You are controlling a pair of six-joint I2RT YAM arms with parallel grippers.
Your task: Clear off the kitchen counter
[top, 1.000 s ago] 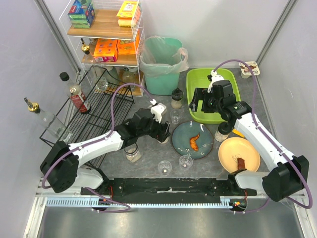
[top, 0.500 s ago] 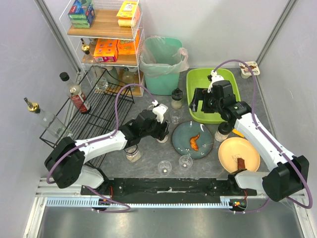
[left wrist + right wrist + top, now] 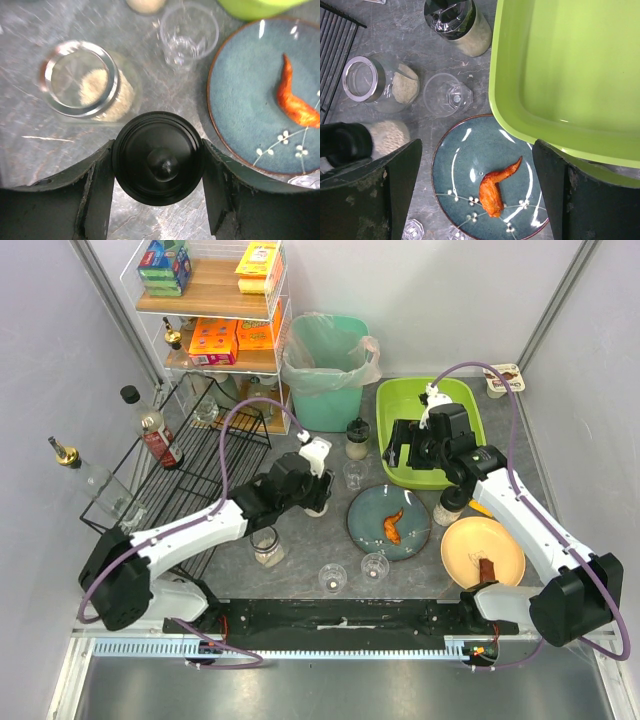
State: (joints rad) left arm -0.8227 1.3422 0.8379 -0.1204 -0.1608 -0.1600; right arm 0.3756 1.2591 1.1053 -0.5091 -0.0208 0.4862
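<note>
Your left gripper (image 3: 157, 150) has its jaws set against both sides of the black lid (image 3: 158, 167) of a jar, with no gap showing. It looks like a grip on the cap from above, ready to lift. Just to the far side stand an open jar (image 3: 80, 80) and a small glass (image 3: 188, 32). The blue plate (image 3: 240, 100) with an orange food scrap (image 3: 295, 100) lies to the right. All of it rests on the kitchen counter (image 3: 30, 145), the grey stone surface beneath. Your right gripper (image 3: 477, 145) hangs spread wide and empty by the green tub (image 3: 560, 65), probably held clear of the left arm's work

mottled dark-grey kitchen counter (image 3: 300, 550), cluttered
</note>
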